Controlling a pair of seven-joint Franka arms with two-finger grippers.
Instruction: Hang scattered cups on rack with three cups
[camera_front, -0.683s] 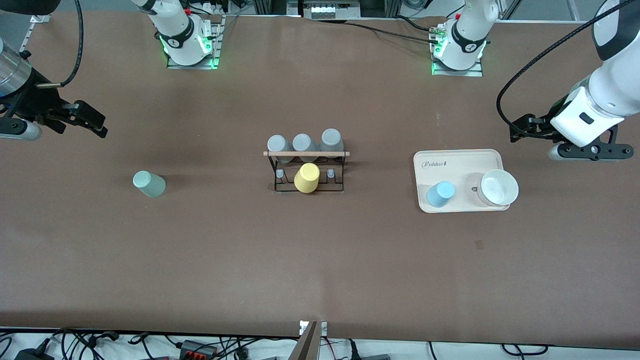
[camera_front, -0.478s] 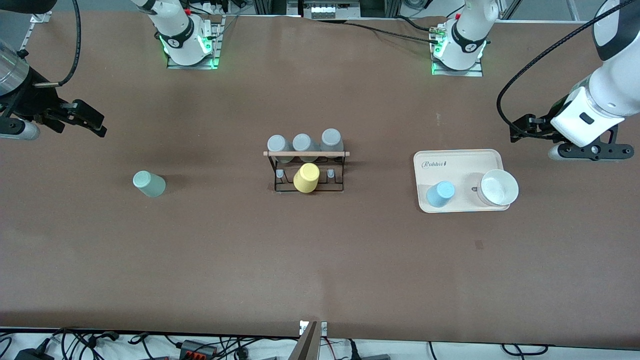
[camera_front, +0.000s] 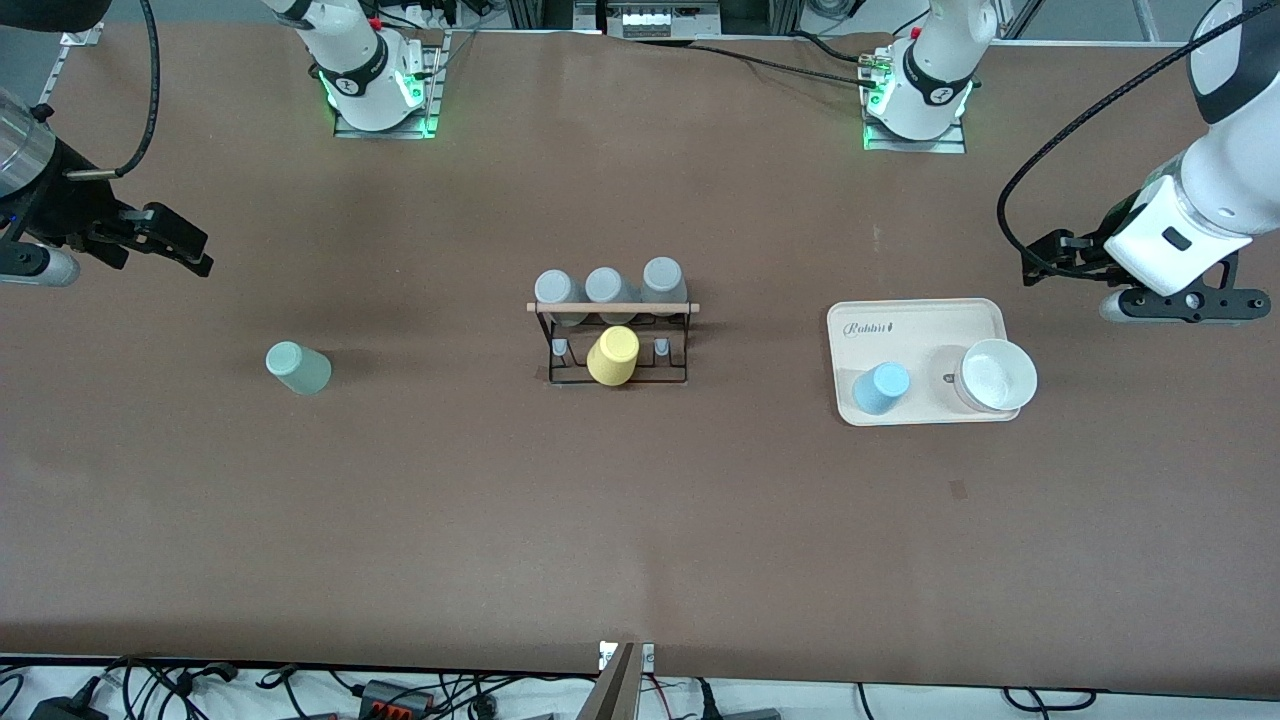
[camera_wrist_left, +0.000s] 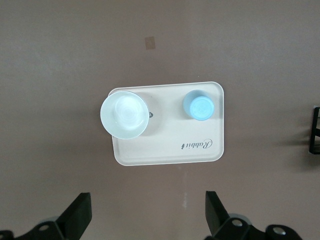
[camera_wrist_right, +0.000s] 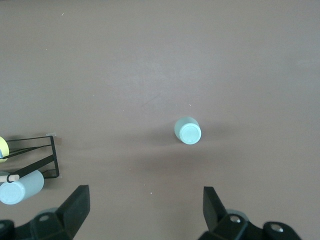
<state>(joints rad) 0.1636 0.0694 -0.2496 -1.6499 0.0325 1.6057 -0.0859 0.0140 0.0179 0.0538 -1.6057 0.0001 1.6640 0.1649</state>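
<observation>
The mint-green cup (camera_front: 297, 367) stands alone on the table toward the right arm's end; it also shows in the right wrist view (camera_wrist_right: 188, 131). The light blue cup (camera_front: 881, 388) stands on a cream tray (camera_front: 925, 318); the left wrist view shows it too (camera_wrist_left: 198, 105). The black wire rack (camera_front: 615, 375) with its wooden rod (camera_front: 612, 307) stands mid-table and carries three grey cups (camera_front: 606, 288) and a yellow cup (camera_front: 613, 355). My right gripper (camera_front: 190, 248) hangs open and empty over bare table (camera_wrist_right: 145, 207). My left gripper (camera_front: 1040, 262) hangs open and empty beside the tray (camera_wrist_left: 148, 212).
A white bowl (camera_front: 995, 376) sits on the tray beside the blue cup, also seen in the left wrist view (camera_wrist_left: 125, 114). The rack's corner (camera_wrist_right: 37, 156) and a grey cup (camera_wrist_right: 20, 189) show in the right wrist view. Both arm bases stand along the table's edge farthest from the camera.
My right gripper and my left arm have stayed in place. The cups and rack have not moved.
</observation>
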